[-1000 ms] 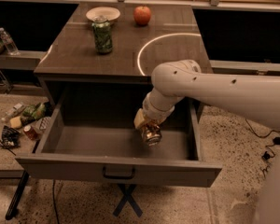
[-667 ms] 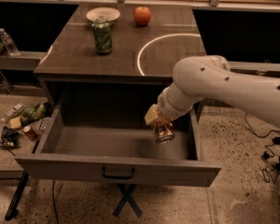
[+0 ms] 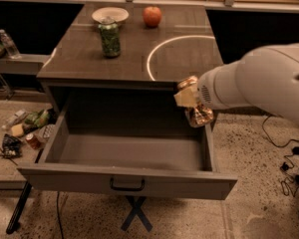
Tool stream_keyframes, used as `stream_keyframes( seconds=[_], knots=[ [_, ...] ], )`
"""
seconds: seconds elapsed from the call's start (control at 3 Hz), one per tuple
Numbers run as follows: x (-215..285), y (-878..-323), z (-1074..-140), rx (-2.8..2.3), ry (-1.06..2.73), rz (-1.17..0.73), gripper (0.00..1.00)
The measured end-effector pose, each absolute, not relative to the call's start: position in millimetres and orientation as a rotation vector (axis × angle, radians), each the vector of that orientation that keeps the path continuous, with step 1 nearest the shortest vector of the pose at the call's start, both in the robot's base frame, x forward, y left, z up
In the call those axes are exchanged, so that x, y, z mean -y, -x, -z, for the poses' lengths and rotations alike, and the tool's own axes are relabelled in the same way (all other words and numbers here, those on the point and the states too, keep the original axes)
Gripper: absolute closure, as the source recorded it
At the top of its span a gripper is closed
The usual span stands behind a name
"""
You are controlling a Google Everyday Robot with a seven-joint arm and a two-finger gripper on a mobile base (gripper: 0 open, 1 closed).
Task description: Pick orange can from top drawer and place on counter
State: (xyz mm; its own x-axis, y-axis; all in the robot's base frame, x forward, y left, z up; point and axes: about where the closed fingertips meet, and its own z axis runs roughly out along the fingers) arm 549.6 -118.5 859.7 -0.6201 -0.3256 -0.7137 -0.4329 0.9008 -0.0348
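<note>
Grey-brown top drawer (image 3: 129, 154) stands open, the orange can held above its right side.
The drawer's floor lies below and left of the fingers, the counter (image 3: 135, 59) just behind them. The gripper (image 3: 189, 99) is clamped on the orange can (image 3: 200, 116), which is copper-shiny, mottled pale and slightly tilted.

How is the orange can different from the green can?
The orange can is shiny copper; the green can is green and patterned. The orange can hangs in the gripper above the right side of the top drawer; the green can stands on the counter. Both look the same size.
</note>
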Motion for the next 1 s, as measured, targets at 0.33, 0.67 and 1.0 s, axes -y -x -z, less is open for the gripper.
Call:
stream_keyframes(
  seconds=[0.33, 0.67, 1.0],
  knots=[
    [124, -547, -903, -2.073, 0.616, -0.089, 1.0],
    [123, -558, -921, -1.973, 0.659, -0.041, 1.0],
    [121, -562, -922, -1.962, 0.642, -0.051, 1.0]
  ],
)
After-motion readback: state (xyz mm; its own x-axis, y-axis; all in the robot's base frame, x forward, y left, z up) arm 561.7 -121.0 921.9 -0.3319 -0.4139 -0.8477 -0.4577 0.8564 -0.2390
